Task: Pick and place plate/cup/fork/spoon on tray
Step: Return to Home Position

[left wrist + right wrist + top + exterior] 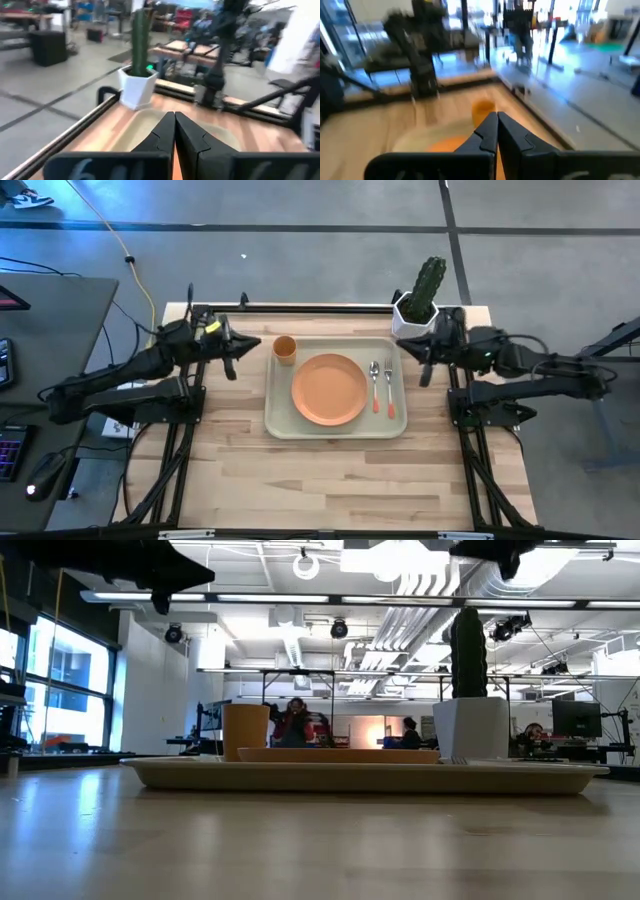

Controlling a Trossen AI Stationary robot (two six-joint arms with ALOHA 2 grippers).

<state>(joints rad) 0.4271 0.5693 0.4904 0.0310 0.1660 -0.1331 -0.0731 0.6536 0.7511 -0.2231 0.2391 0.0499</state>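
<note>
You've got bare wood all along the near edge, then the tray (335,425) holding plate (329,389), fork (390,387), spoon (375,385) and cup (284,349); left gripper (230,367) and right gripper (424,373) hang closed, empty, flanking its far corners, cactus pot (415,315) behind

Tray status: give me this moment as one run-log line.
tray: holds plate, cup, spoon, fork | left pincer: shut, empty, beside tray | right pincer: shut, empty, beside tray
</note>
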